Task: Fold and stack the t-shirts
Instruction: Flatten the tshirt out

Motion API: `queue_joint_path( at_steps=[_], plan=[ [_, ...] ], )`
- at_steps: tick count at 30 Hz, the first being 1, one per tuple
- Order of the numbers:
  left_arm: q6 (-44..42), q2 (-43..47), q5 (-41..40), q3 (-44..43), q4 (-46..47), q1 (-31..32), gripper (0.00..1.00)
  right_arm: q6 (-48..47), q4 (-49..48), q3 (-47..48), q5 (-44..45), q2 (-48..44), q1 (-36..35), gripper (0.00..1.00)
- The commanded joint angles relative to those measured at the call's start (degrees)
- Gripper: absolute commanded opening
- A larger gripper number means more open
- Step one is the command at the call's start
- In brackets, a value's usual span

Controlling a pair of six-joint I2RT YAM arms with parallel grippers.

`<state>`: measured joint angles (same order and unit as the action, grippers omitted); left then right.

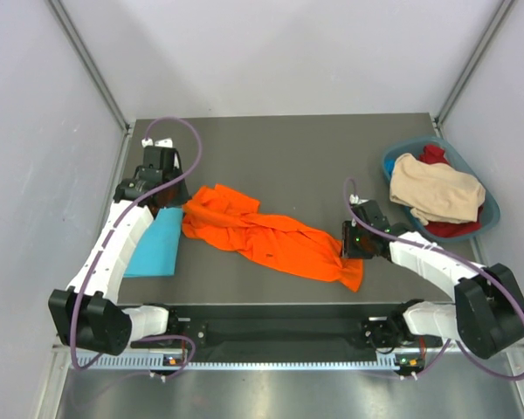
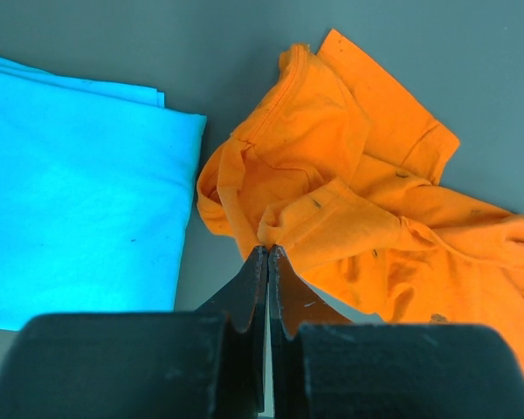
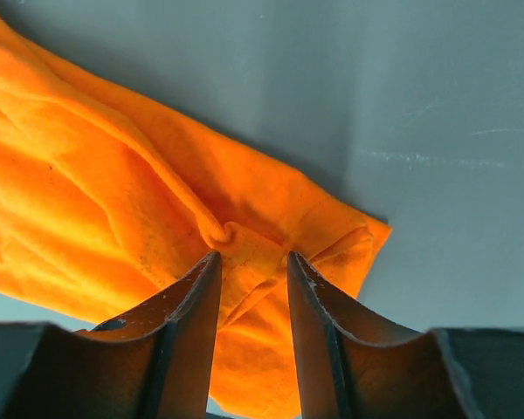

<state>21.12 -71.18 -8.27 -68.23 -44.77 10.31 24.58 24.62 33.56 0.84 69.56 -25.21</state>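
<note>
Much bare desk (image 1: 288, 148) lies at upper centre. Your left end effector (image 2: 268, 252) clamps the orange t-shirt (image 1: 271, 236); the right end effector (image 3: 253, 259) straddles its corner, jaws apart. The left arm (image 1: 122, 236) partly hides the turquoise t-shirt (image 1: 157, 251).

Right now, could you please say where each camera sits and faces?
Top external: above, behind the bases, facing down on the table; both arms.
Left wrist: behind the shut left pincer, facing the pinched orange shirt and turquoise shirt.
Right wrist: behind the open right pincer, facing the orange shirt's other end.
Shared: orange shirt.
</note>
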Motion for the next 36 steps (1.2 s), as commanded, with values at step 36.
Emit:
queue_joint_path(
  at_steps=[36],
  plan=[
    [9.37, 2.52, 3.35, -36.65, 21.89, 0.07, 0.00, -14.47, 13.96, 63.21, 20.96, -7.49, 0.95, 0.00]
  ],
)
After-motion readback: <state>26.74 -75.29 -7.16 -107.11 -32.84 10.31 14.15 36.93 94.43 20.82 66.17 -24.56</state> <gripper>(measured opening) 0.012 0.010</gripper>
